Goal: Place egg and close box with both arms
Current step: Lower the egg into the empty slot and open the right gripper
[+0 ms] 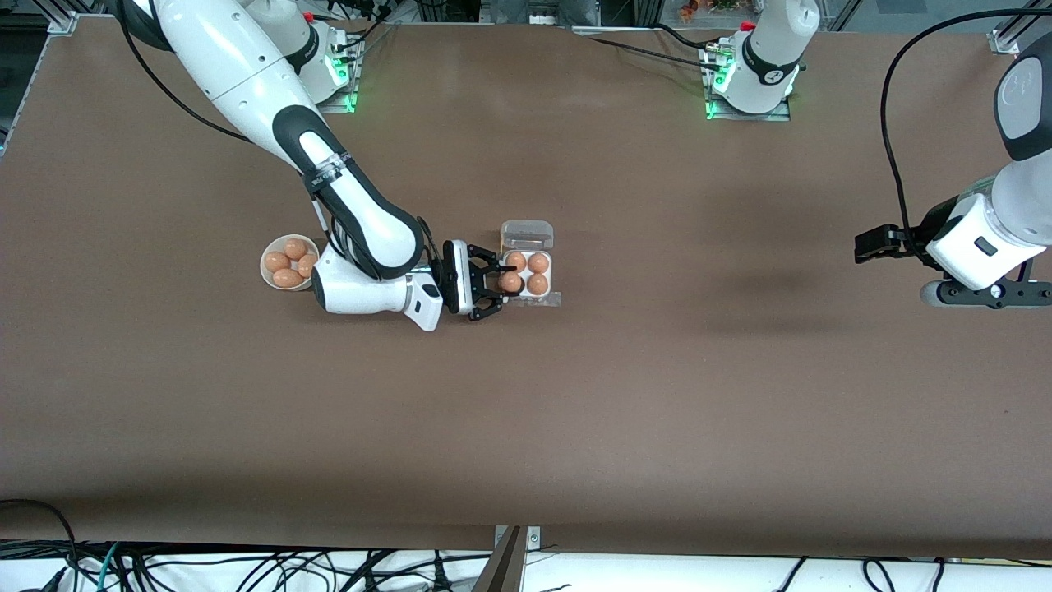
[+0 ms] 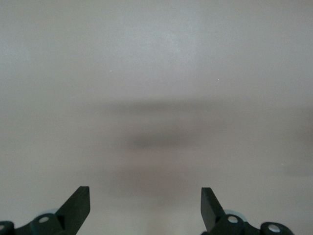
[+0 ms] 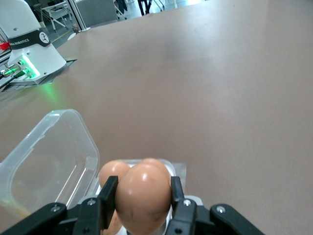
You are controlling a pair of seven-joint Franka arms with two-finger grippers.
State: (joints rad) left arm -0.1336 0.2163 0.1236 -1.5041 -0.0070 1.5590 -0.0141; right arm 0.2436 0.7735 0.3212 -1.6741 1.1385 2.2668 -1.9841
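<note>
While its fingers (image 3: 108,195) pinch the egg (image 1: 509,282) from both sides, the right end effector (image 1: 494,284) sits over the box (image 1: 530,274), whose clear lid (image 3: 49,156) lies hinged back; three more eggs fill the other cells; a white bowl (image 1: 268,256) of eggs stands toward the right arm's end; the left end effector (image 2: 145,205) waits released over bare counter (image 1: 740,395).
</note>
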